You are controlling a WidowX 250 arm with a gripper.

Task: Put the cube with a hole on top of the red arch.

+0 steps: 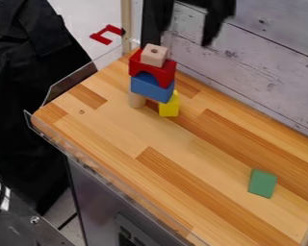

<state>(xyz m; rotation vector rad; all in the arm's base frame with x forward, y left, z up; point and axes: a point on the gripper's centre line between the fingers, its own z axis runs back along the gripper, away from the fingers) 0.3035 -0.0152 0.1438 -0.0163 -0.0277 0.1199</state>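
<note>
The black gripper (180,43) is at the top edge, its two fingers wide apart with nothing between them. Just below its left fingertip, the pale wooden cube with a hole (155,55) rests on top of the red arch (139,68), with the hole facing up. The red arch sits on a blue block (151,89). Under the blue block stand a wooden cylinder (136,100) at left and a yellow block (169,107) at right.
A green block (263,183) lies on the wooden table (111,122) at lower right. Clear plastic edging (70,82) borders the left side. A whitewashed plank wall (266,57) runs along the back. A red bracket-shaped piece (104,36) is beyond the table at upper left.
</note>
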